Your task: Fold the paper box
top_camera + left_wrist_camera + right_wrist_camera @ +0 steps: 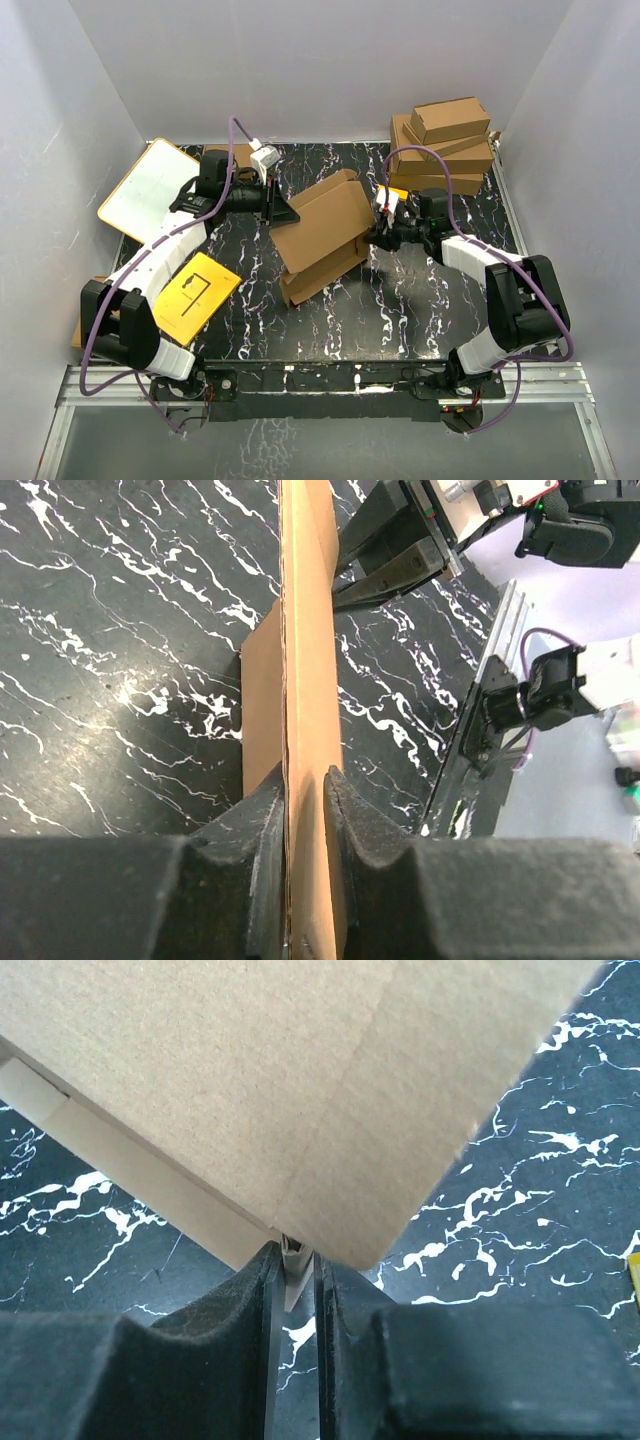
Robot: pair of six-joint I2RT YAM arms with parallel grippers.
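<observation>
black padded fingers of the left gripper (305, 795) fill the bottom of the left wrist view, clenched on the upright edge of a plain brown corrugated cardboard box (325, 235), one finger on each face of the panel. right gripper (293, 1260): likewise clamped, but on only a thin sliver of cardboard under a rounded flap corner.

location: the box sits mid-way on the black white-veined tabletop (330, 325), between the two grippers, partly folded, with its broad panel raised and tilted and its lower part resting on the surface.

risks, as judged:
- the right hold is shallow. any pull along the flap may draw the edge out of the fingers and let the panel drop back.
- the two grips sit at opposite sides. uneven motion could twist the sheet and buckle it off its crease lines.
- a hard pinch may crush the corrugation at the edge.

clearances: bare tabletop lies on the near side of the box and behind it. a stack of folded brown cardboard boxes (445, 145) stands well apart at the far right corner. a yellow flat card with black lines (197, 290) lies near the left arm, apart from the box. a white board with an orange rim (150, 190) rests at the far left edge. enclosure walls close in on three sides.
</observation>
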